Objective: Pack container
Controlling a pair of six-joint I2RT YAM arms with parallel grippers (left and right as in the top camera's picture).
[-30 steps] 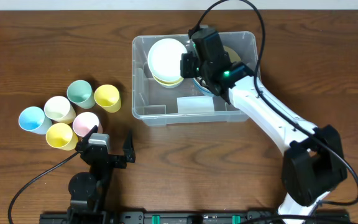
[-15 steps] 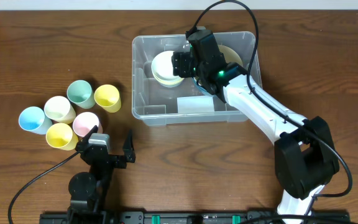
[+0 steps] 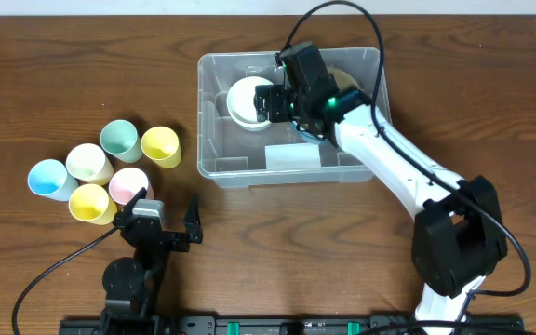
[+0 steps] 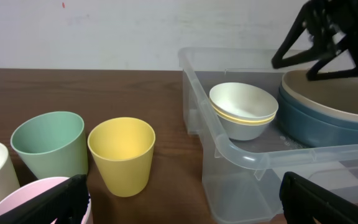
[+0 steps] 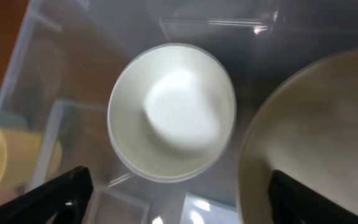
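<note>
The container, a large clear plastic bin, stands at the middle back of the table. Inside its left half sits a small white bowl nested on another pale bowl. A wide beige bowl on a blue one fills the right half. My right gripper hangs open over the bin, just right of the white bowl, with nothing between its fingers. My left gripper rests open near the front of the table, holding nothing.
Several cups stand in a cluster on the left: blue, white, green, two yellow, pink. The green cup and a yellow cup lie just ahead of the left gripper.
My right gripper has gone from shut to open and let go of the white bowl, which now sits lower in the bin. The left arm has not moved.
</note>
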